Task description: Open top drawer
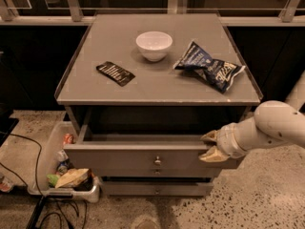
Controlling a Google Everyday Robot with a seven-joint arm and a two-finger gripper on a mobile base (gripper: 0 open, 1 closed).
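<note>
Tool grips top drawer rim

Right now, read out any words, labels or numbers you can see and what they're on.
Blue snack bag: white lettering, too blurred to read.
Black packet: pale print, too blurred to read.
White bowl, top drawer and the claw at the drawer front's right end: no text visible.

Nothing here can be read. The blue chip bag on the table carries pale lettering too blurred to make out, and the small black packet beside the bowl shows only faint, illegible print. The claw sits at the right end of the top drawer.
</note>
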